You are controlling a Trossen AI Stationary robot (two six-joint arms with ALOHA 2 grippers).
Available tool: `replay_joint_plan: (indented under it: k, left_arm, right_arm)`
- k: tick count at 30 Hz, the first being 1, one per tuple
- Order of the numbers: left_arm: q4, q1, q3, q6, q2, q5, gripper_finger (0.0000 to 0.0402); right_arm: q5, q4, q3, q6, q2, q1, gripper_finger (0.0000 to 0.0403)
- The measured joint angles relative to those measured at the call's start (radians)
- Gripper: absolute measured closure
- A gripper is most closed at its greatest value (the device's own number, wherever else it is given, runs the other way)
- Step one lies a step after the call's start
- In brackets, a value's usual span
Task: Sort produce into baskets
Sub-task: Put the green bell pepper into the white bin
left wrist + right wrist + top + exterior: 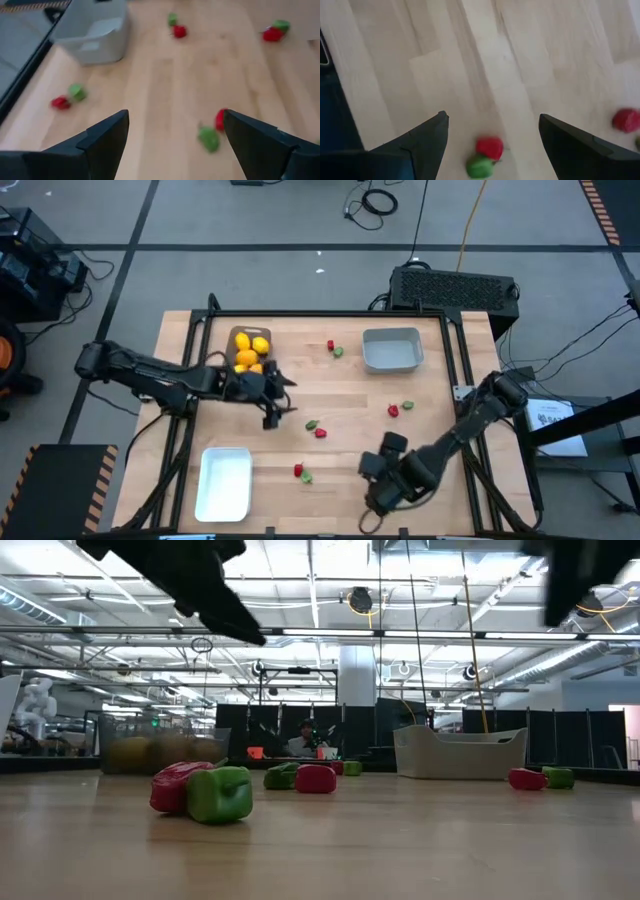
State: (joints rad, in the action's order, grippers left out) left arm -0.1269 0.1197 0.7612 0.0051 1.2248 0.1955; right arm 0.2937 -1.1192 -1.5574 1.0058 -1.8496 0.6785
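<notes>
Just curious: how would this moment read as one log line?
left gripper: open, empty, beside brown-grey tray of yellow fruits | right gripper: open, empty, near red pepper and green pepper | white tray: empty

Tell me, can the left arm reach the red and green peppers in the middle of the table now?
Probably yes. The left gripper is open and empty, the peppers lie just beside it on bare wood, and nothing stands between them.
</notes>
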Motion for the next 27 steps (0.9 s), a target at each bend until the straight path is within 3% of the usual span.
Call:
replay_joint_plan:
  k: [6, 14, 21, 27]
  left_arm:
    - [0.179, 0.090, 0.000, 0.025, 0.153, 0.012, 0.0073]
    - [0.409, 0.171, 0.000, 0.027, 0.346, 0.014, 0.0073]
    - [0.421, 0.202, 0.027, 0.056, 0.474, 0.027, 0.0073]
    - [0.386, 0.169, 0.034, 0.018, 0.506, 0.135, 0.0073]
  right_arm:
    - [0.144, -0.009, 0.000, 0.162, -0.001, 0.119, 0.0106]
    - [0.428, -0.012, 0.000, 0.265, -0.085, 0.247, 0.0106]
    - [0.485, -0.038, 0.000, 0.278, -0.184, 0.249, 0.0106]
    - [0.517, -0.045, 0.000, 0.291, -0.258, 0.217, 0.0106]
